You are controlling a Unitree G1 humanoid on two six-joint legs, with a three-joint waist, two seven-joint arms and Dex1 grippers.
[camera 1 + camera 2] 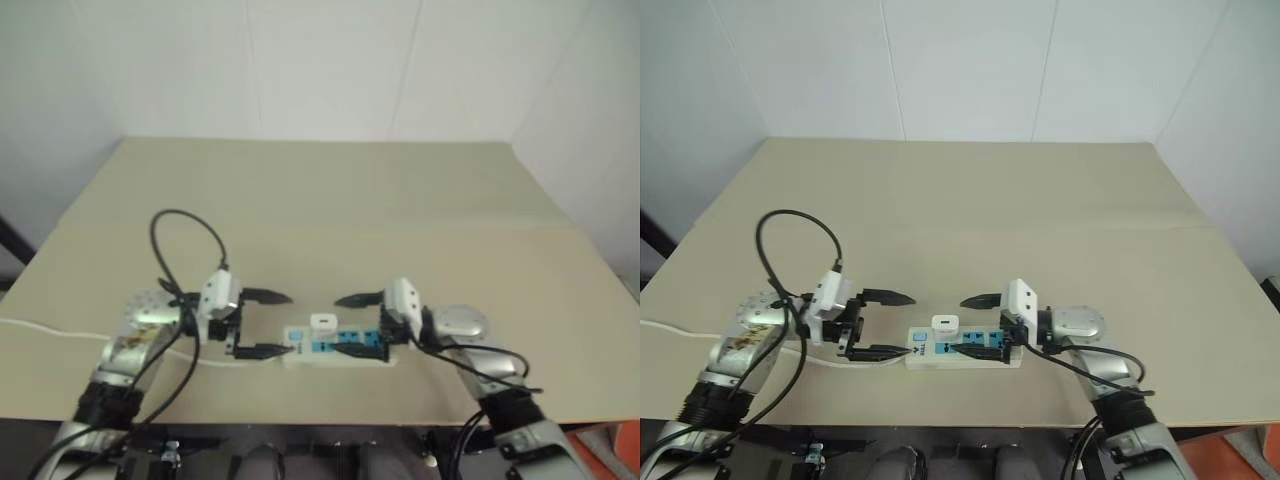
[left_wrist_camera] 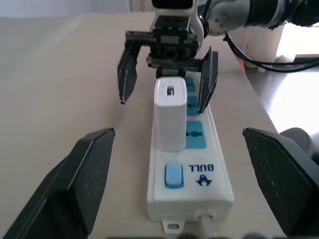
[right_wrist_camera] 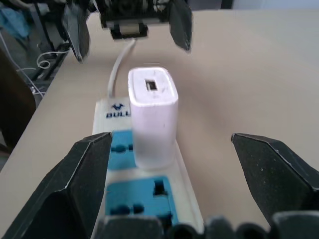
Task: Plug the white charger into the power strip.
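Note:
The power strip (image 1: 340, 347) lies near the table's front edge, a white bar with blue socket faces and a blue switch (image 2: 173, 175) at its left end. The white charger (image 1: 323, 324) stands upright on it over the socket beside the switch, its prongs hidden. My left gripper (image 1: 288, 323) is open at the switch end, its black fingers (image 2: 75, 189) spread wide on either side and touching nothing. My right gripper (image 1: 337, 325) faces it from the other end, also open, with the charger (image 3: 152, 114) standing free just past its fingertips (image 3: 75, 184).
The strip's white cord (image 1: 50, 330) runs left along the beige table (image 1: 320, 200) and off its edge. A black cable (image 1: 185, 225) loops up from my left wrist. White walls close the far side, and the table stretches away behind the strip.

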